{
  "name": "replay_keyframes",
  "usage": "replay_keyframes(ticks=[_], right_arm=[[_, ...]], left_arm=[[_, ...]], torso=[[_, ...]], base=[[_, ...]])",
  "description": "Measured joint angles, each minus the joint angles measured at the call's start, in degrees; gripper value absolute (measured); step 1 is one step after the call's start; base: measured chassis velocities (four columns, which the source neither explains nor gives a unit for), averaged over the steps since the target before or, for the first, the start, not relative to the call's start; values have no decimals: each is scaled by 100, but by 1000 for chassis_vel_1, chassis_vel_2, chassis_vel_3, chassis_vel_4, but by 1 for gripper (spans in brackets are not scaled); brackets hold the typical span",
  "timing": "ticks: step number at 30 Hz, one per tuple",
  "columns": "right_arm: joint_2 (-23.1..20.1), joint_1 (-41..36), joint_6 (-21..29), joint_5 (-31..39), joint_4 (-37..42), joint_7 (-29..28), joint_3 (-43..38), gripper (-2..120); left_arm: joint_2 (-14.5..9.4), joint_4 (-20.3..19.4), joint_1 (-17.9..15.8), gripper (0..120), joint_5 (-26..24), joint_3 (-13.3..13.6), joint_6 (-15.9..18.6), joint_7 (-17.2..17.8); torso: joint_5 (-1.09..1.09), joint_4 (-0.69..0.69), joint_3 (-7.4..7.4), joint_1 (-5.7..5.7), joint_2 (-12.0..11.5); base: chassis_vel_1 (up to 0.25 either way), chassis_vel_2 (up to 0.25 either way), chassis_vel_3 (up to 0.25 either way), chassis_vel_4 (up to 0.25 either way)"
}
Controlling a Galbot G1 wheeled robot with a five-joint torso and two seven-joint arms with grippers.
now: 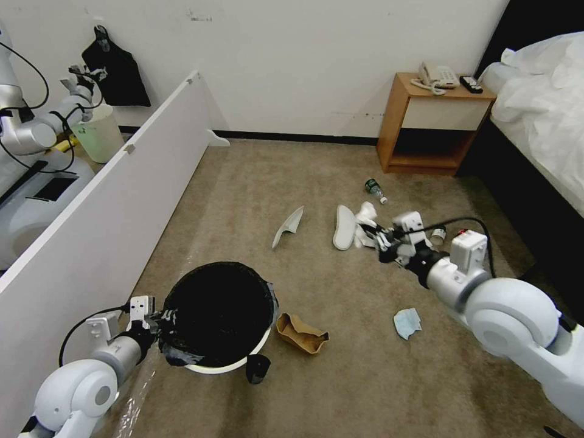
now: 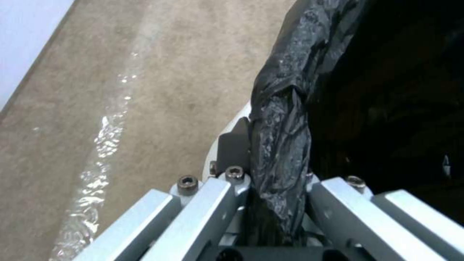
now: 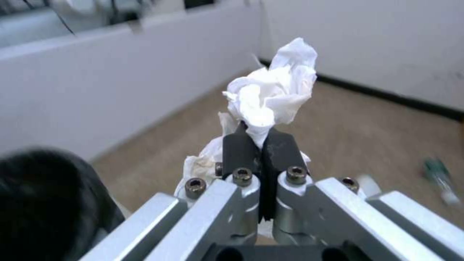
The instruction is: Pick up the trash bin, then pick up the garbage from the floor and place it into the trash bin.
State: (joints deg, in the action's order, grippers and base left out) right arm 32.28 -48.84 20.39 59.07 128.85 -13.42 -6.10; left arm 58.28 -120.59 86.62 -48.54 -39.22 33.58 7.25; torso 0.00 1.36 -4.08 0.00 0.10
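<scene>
Left gripper grips upright trash bin; right gripper pinches tissue.

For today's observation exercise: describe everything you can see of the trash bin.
The trash bin is small, round, white plastic, lined with a glossy, crinkled black bag folded over its rim. It is upright near the white panel, its dark inside unreadable. The left pincer is shut on its rim; whether it touches the floor is unclear.
</scene>
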Motion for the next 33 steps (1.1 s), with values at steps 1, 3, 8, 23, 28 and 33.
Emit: replay_keyframes(ticks=[1, 3, 8, 23, 28, 33], right_arm=[[0, 0, 0, 0, 0, 0, 0, 0], [207, 670, -85, 167, -2, 42, 336, 0], [669, 1461, -150, 398, -91, 68, 918, 0], [2038, 2953, -191, 852, -496, 85, 2506, 0], [2384, 3313, -158, 959, -662, 73, 2878, 0], [2691, 3492, -127, 948, -809, 72, 3225, 0]], left_arm=[[0, 0, 0, 2, 0, 0, 0, 0], [-7, -159, 3, 2, -5, 13, 36, -9], [8, -274, -5, 2, 11, 50, 92, -8], [251, -518, 137, 2, 271, -101, 149, 18], [357, -549, 176, 2, 343, -169, 159, 27], [414, -594, 183, 2, 350, -260, 162, 56]], torso=[[0, 0, 0, 0, 0], [-1, 0, 0, 0, 0], [-1, 0, 0, 0, 0], [-1, 2, 0, 0, -1], [-1, -1, 0, 0, -1], [-1, -1, 0, 0, -1]], base=[[0, 0, 0, 0], [0, 0, 0, 0], [0, 0, 0, 0], [0, 0, 0, 0], [0, 0, 0, 0], [0, 0, 0, 0]])
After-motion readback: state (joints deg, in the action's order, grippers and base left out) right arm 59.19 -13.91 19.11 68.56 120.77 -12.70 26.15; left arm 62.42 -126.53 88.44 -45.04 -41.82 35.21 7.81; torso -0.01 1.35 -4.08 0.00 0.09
